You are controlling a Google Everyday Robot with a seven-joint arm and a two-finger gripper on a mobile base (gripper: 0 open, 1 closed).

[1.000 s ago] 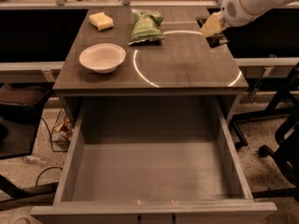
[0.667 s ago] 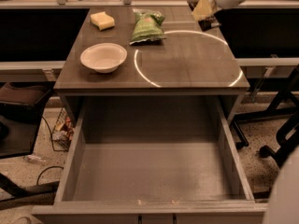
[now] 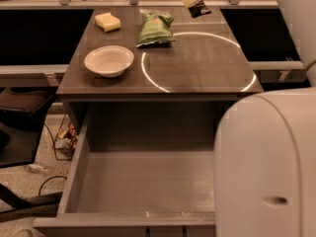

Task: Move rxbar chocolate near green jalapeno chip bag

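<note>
Nothing here can be read: no word, brand or number. The pincer (image 3: 196, 4) hangs over the far edge of the tabletop (image 3: 197, 63), clamped on a dark chocolate bar (image 3: 201, 9) whose print is too faint to read. The green chip bag (image 3: 155, 28), left of the pincer and nearer, shows only pale, illegible marks.

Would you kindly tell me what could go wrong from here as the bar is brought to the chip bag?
1. The gripper holds the rxbar chocolate raised near the table's far edge; if the grip slips, the bar may fall behind.
2. Coming down beside the green jalapeno chip bag, it might nudge or press the crinkled bag.
</note>
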